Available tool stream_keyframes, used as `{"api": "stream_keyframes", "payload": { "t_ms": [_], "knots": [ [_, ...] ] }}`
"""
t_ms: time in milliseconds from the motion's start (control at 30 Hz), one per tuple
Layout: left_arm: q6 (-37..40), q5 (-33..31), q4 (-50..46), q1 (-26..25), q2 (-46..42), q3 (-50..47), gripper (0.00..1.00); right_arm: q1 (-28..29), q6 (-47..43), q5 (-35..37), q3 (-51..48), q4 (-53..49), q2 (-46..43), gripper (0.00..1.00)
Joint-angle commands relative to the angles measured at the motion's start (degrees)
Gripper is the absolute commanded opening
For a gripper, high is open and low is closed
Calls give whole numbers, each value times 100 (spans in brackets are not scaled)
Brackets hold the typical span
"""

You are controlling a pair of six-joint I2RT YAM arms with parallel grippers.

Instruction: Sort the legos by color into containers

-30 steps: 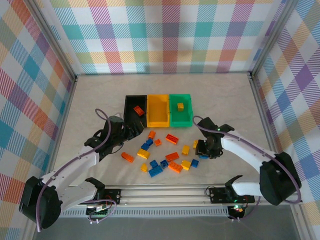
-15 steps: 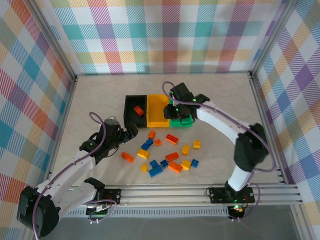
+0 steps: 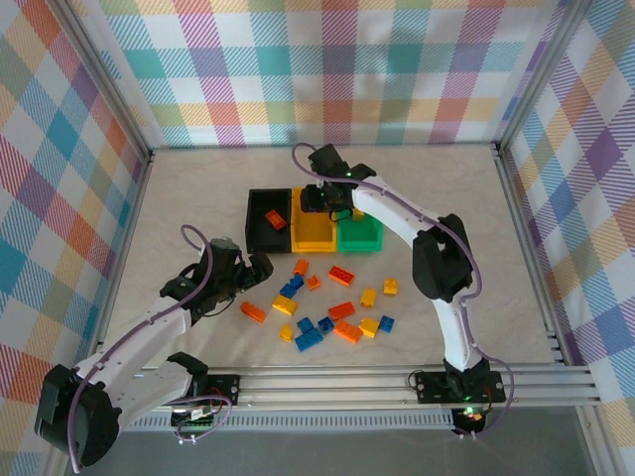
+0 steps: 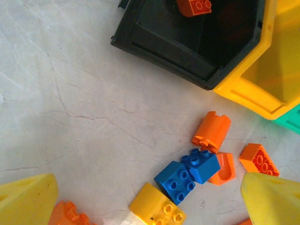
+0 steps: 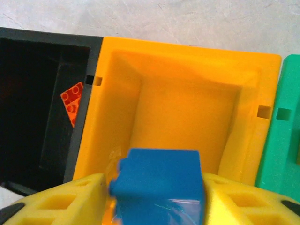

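The right fingers point(image 5: 61, 199) are opening on a blue brick point(image 5: 158, 180) and letting it go over the near wall of the yellow bin point(image 5: 187, 52). This looks like the delivery step. An orange brick point(image 5: 71, 101) lies in the black bin point(image 5: 28, 140), so blue probably belongs here. Next they should finish letting go. The left fingers point(image 4: 28, 197) are spread wide and hold nothing, above the loose legos point(image 4: 187, 171) on the desk point(image 4: 70, 93).

Pastel plaid walls point(image 3: 327, 69) enclose the back and both sides, framed by pale metal posts point(image 3: 111, 89). The tabletop point(image 3: 446, 198) is off-white with faint grey veins, perhaps a marble-look sheet. A metal rail point(image 3: 327, 382) lines the near edge; light is even.
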Motion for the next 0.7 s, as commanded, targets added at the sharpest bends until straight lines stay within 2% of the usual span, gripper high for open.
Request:
{"api": "stream_keyframes", "payload": {
  "t_ms": [0,167,233,433,667],
  "knots": [
    [235,-87,-328,84,49,278,100,34,-81,151,369,-221,144,61],
    [430,113,-383,80,272,448,100,39,-102,162,574,-280,81,67],
    [606,307,-391,43,405,574,95,59,-113,170,480,-225,-82,68],
    [688,127,-970,-299,509,758,91,133,-15,97,-725,351,-936,68],
    [-38,-251,-1614,-472,-238,321,91,147,261,26,-2368,1197,-2057,68]
  ]
}}
